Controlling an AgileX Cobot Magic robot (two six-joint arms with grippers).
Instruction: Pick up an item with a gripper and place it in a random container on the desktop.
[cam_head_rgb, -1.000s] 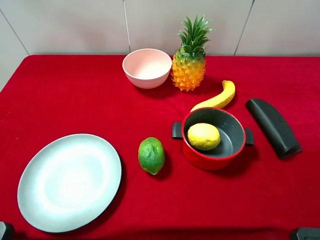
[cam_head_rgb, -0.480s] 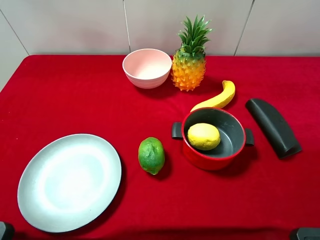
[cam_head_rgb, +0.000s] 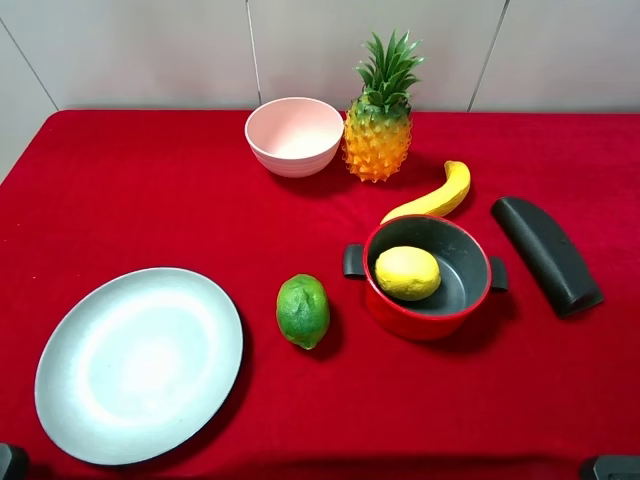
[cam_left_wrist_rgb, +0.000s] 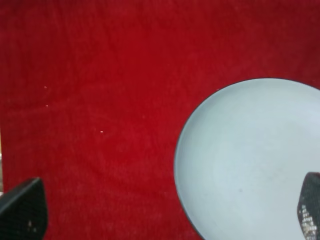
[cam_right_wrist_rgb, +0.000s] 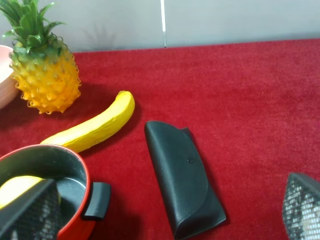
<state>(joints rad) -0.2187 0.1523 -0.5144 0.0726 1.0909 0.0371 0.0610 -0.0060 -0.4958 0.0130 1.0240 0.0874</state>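
Nearest the camera above the red desktop (cam_head_rgb: 150, 190), both grippers (cam_left_wrist_rgb: 160, 210) (cam_right_wrist_rgb: 165, 215) hover with fingers spread wide, holding nothing. Beyond them lie 1 grey-white plate (cam_head_rgb: 138, 364) and 1 green fruit (cam_head_rgb: 303, 310). Farther right, the lemon (cam_head_rgb: 407, 272) rests inside the red pot (cam_head_rgb: 428, 312). Pale wall panels (cam_head_rgb: 130, 50) close the back.

A small yellow oval lemon (cam_head_rgb: 407, 272) lies in the round red pot (cam_head_rgb: 428, 318), right of the worktop's (cam_head_rgb: 150, 190) middle. A curved yellow banana (cam_head_rgb: 433, 196) lies just behind the pot, a black case (cam_head_rgb: 546, 254) beside it toward the right edge. A flat grey-white plate (cam_head_rgb: 138, 364) sits near the front-left corner.
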